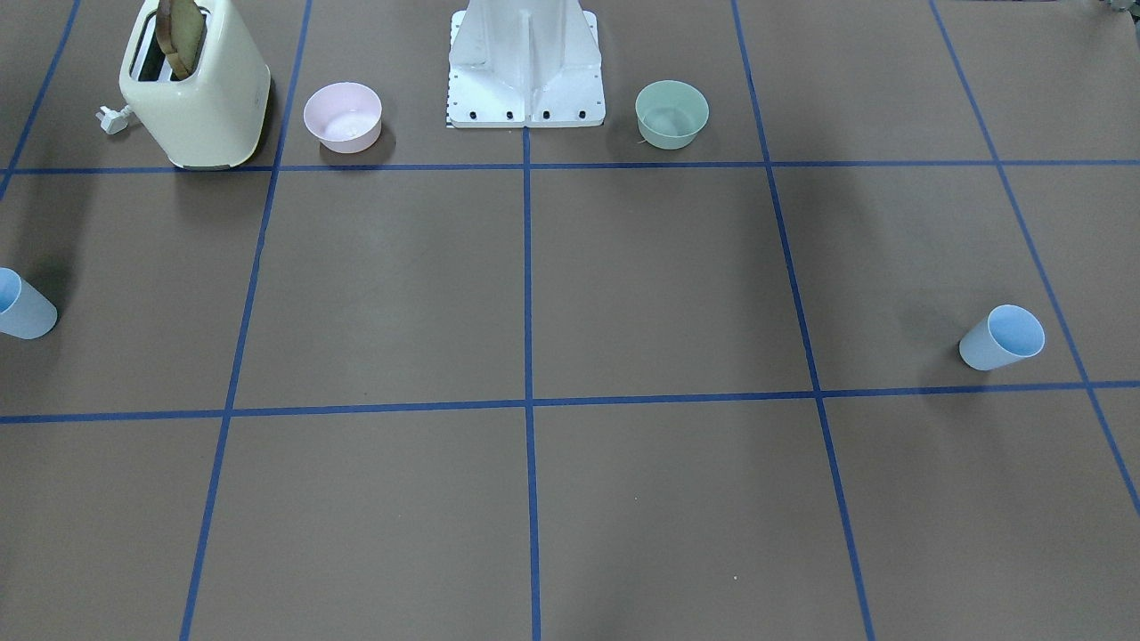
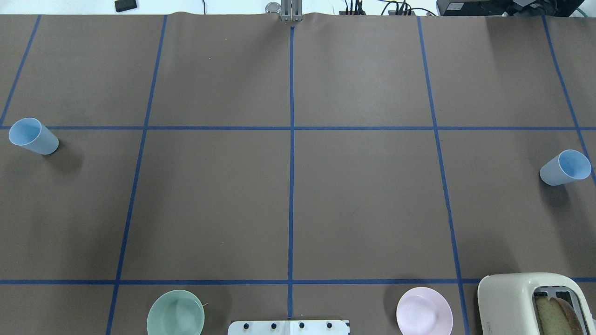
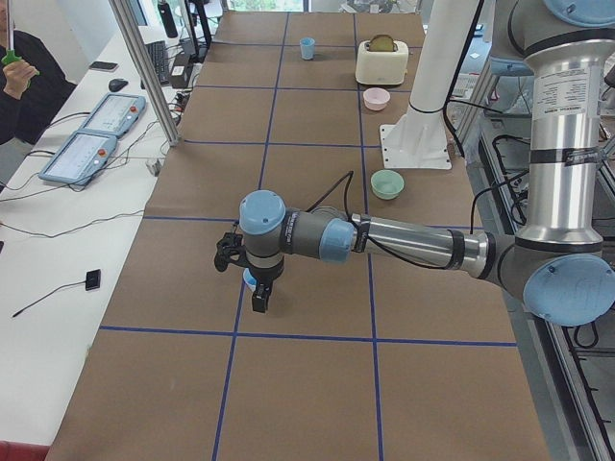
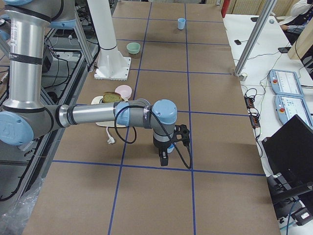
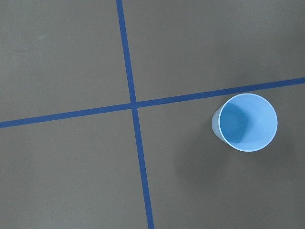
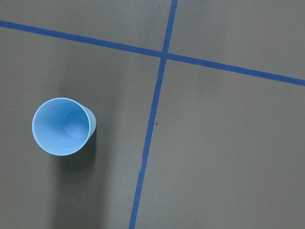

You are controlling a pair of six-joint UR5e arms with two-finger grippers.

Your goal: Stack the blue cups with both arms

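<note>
Two pale blue cups stand upright far apart on the brown table. One blue cup [image 2: 33,136] is at the left edge of the overhead view and shows in the left wrist view [image 5: 247,122]. The other blue cup [image 2: 565,167] is at the right edge and shows in the right wrist view [image 6: 62,125]. Neither arm shows in the overhead or front views. In the exterior left view my left gripper [image 3: 258,293] hangs above a cup. In the exterior right view my right gripper [image 4: 165,155] hangs above a cup. Both grippers are open.
A cream toaster [image 1: 194,85] with bread, a pink bowl [image 1: 343,116], a green bowl [image 1: 672,113] and the white base mount [image 1: 525,67] line the robot's side of the table. Blue tape lines grid the table. Side desks hold control pendants [image 3: 91,154].
</note>
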